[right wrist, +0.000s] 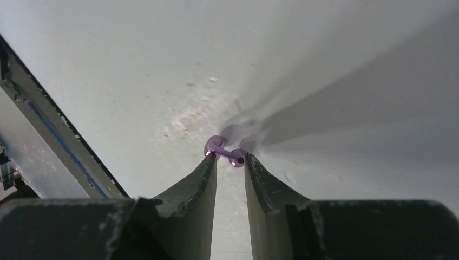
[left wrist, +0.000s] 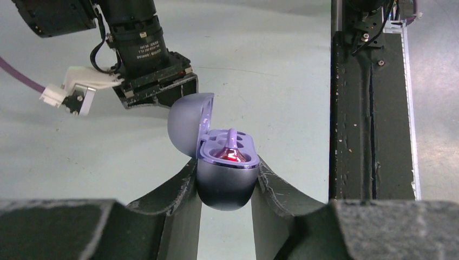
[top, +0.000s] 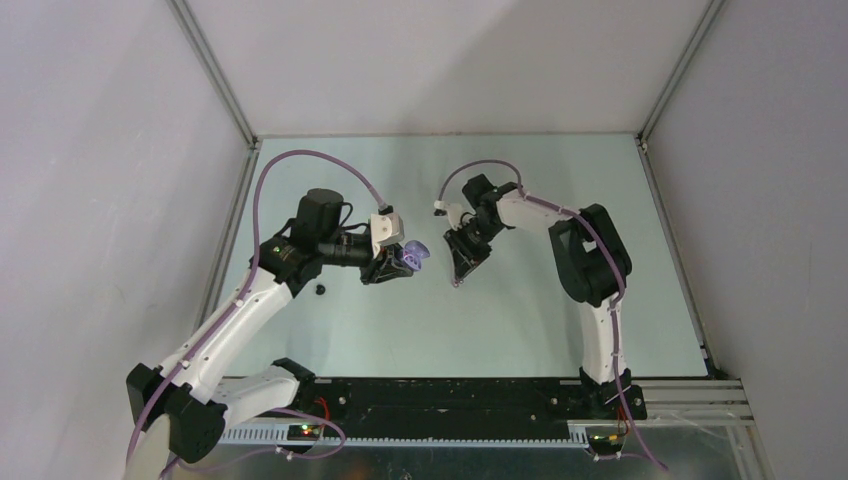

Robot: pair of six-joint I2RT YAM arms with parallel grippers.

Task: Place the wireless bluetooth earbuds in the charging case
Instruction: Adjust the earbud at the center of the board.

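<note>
Now the left gripper (left wrist: 226, 165) clamps one purple charging case (left wrist: 224, 189), lid (left wrist: 187, 122) open, a red light (left wrist: 231, 157) glowing inside. The right gripper (right wrist: 231, 158) pinches one pale purple earbud (right wrist: 222, 150) at its fingertips (right wrist: 209, 169), near the case; one black earbud (top: 320, 289) lies on the table (top: 500, 330) beside the left arm (top: 250, 300).

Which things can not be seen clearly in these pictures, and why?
Top view: black speck on the table, too small to identify.
Top view: purple earbud, hidden by the fingers of the right gripper.
Left wrist view: charging case slots, red glow blurs whether both are filled; left gripper covers its sides.
</note>
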